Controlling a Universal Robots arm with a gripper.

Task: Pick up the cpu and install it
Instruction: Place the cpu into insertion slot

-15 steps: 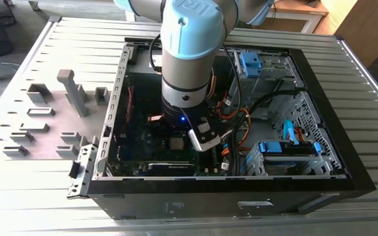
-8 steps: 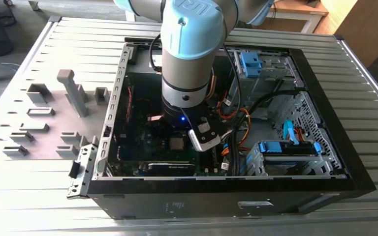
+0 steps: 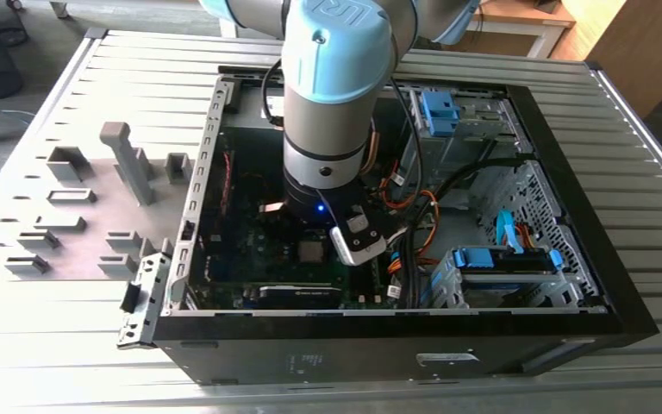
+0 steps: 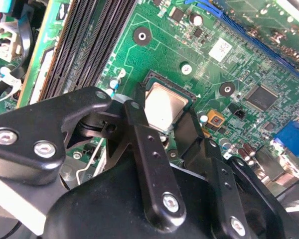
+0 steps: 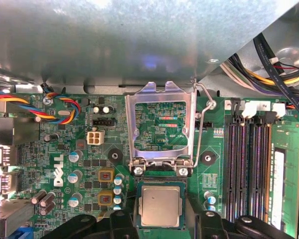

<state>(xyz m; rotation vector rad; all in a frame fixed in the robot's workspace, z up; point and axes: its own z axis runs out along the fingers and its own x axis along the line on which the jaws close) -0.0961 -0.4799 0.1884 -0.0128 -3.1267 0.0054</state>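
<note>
The cpu [image 5: 161, 206], a small square chip with a silvery top, lies flat in the motherboard socket [image 5: 137, 189]. The socket's metal load plate [image 5: 139, 130] stands flipped up, with its wire lever [image 5: 202, 130] raised beside it. My gripper [image 5: 162, 220] hangs just above the chip. Its black fingers [image 4: 138, 119] straddle the socket on two sides, and a small gap shows between them and the cpu [image 4: 164, 103], so the gripper [image 4: 165, 112] is open. In the exterior view the arm reaches down into the open computer case and the gripper [image 3: 308, 244] is over the cpu [image 3: 308, 253].
Black memory slots [image 5: 249, 169] run beside the socket. Coloured cables [image 3: 417, 207] and blue drive bays [image 3: 503, 259] fill the case on the exterior view's right. Grey holder blocks [image 3: 66, 164] stand on a plate outside the case wall [image 3: 199, 172].
</note>
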